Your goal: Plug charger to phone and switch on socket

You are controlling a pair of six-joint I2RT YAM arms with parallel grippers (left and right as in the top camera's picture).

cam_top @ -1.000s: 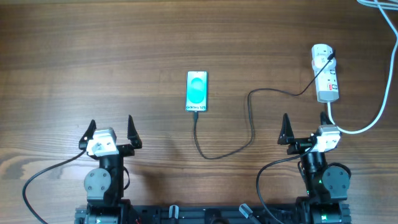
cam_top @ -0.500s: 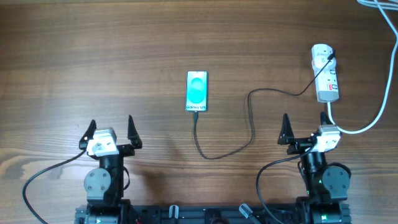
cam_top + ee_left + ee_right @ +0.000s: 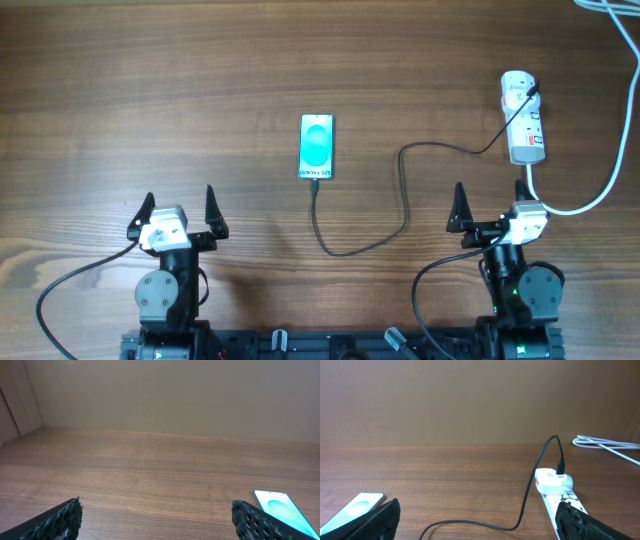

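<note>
1. Both arms sit at the near edge of the wooden table point(image 3: 200, 70). The left gripper point(image 3: 178, 198) has its fingers spread wide with nothing between them. The right gripper point(image 3: 489, 196) is likewise apart and empty.
2. The phone point(image 3: 316, 146) lies flat at mid-table with its screen glowing teal, well apart from either gripper.
3. The charger point(image 3: 403, 190) runs from a white adapter point(image 3: 515, 85) seated at the far end of the socket point(image 3: 526, 135). It loops toward the near edge and comes up to the phone's lower edge, where its tip meets the phone. Whether the tip is fully pushed home is too small to tell.
4. The socket rests just beyond the right gripper, and its white lead point(image 3: 600, 195) curls off to the right. The position of its switch cannot be read.
5. The plugging-in looks done or close to it. The switch-on cannot be confirmed and may be what is left, with neither gripper touching anything.
</note>
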